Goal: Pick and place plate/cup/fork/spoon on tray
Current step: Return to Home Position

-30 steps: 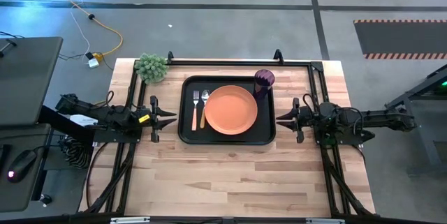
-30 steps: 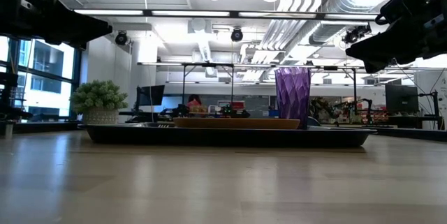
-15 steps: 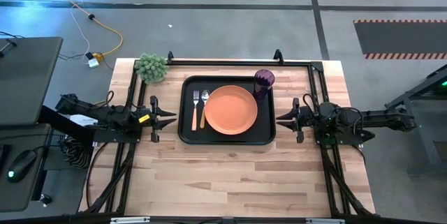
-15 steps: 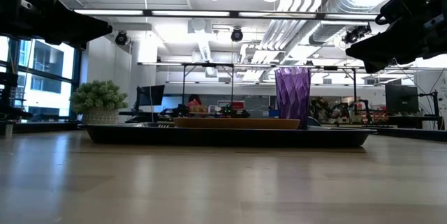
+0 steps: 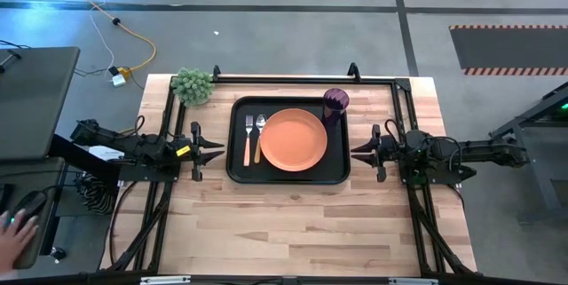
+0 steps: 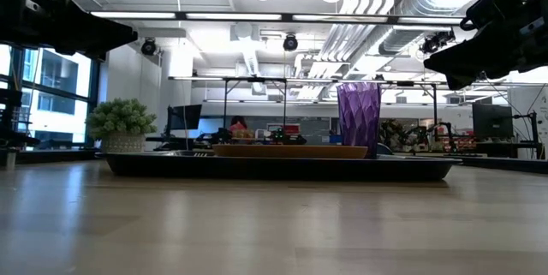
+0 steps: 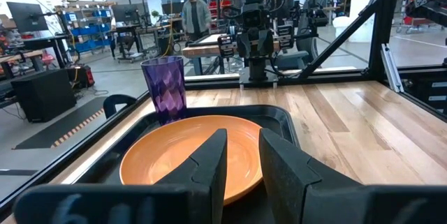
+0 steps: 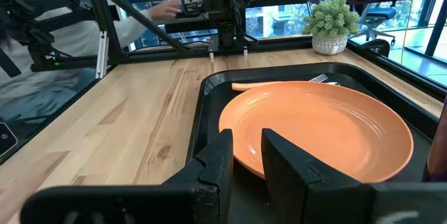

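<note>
The black tray [image 5: 236, 175] lies on the table's middle. On it rest the orange plate [image 5: 293, 140], the fork [image 5: 248, 139] and the spoon [image 5: 259, 134] side by side left of the plate, and the purple cup [image 5: 335, 100] upright in the far right corner. My left gripper [image 5: 222, 152] hovers just left of the tray and points at it, empty, with a narrow gap between its fingers [image 7: 242, 137]. My right gripper [image 5: 353, 152] hovers just right of the tray, likewise empty with a narrow gap [image 8: 246, 135].
A small potted plant [image 5: 193, 85] stands at the far left corner of the table. A black frame rail [image 5: 302, 79] runs along the far edge and down both sides. Bare wood [image 5: 293, 223] stretches from the tray to the near edge. A person's hand [image 5: 12, 230] shows off the table, at the left.
Both arms and all the things on the tray have kept still. A person's hand has come into the high view at the lower left, away from the table.
</note>
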